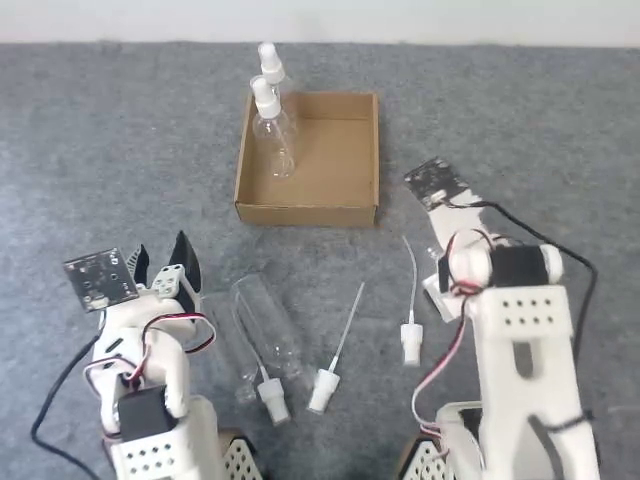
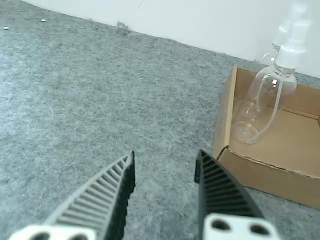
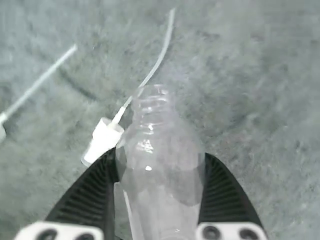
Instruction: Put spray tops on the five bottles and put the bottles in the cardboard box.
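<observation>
In the right wrist view my right gripper (image 3: 160, 159) is shut on a clear bottle (image 3: 152, 120) with a bare threaded neck, held above a loose spray top (image 3: 102, 142) on the carpet. My left gripper (image 2: 166, 164) hangs open over bare carpet, short of the cardboard box (image 2: 272, 172). Two capped bottles (image 1: 272, 125) stand in the left part of the box (image 1: 340, 205). Two clear bottles (image 1: 265, 320) lie side by side between the arms, a spray top (image 1: 274, 400) at their near end. Two more loose spray tops (image 1: 323, 388) (image 1: 411, 342) lie beside them.
Grey carpet covers the table (image 1: 110, 150). A white wall runs along the far edge behind the box. The right arm's body (image 1: 520, 330) and cable stand over the right near side. Open carpet lies left of the box.
</observation>
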Robot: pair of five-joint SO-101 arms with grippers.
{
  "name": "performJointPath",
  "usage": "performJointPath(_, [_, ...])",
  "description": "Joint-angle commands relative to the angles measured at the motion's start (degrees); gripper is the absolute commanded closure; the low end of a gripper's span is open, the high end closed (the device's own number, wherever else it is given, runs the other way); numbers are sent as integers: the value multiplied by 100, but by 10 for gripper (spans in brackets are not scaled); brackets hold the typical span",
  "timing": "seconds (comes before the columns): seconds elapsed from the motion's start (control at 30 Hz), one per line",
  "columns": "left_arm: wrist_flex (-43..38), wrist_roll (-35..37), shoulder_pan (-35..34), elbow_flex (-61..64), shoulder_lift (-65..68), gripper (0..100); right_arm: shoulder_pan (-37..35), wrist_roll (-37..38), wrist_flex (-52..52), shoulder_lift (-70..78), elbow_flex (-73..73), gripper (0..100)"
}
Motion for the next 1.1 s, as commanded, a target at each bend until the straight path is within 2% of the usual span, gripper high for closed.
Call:
performJointPath(0.0, [26,-53,0,-57,-97,812,22,-695,66,-664,-308,940])
performJointPath(0.13, [35,-53,0,-57,-97,812,22,-1433,57,-1244,-308,940])
performJointPath(0.2, [35,-53,0,-57,-97,812,22,-1565,4,-1516,-193,940])
performJointPath(0.53, [44,-53,0,-57,-97,812,31,-1635,-1393,-2967,1486,940])
performJointPath(0.63, [167,-79,0,-84,-97,812,57,-1925,-1780,-3398,2040,940])
performJointPath(0.8, [246,-554,9,-101,-97,815,75,-2013,-1886,-4022,2567,940])
performJointPath(0.93, [255,-571,9,-171,-79,815,84,-2022,-1895,-4488,2831,940])
performJointPath(1.07, [747,-747,9,-699,-62,815,84,-2022,-1982,-4971,3182,940])
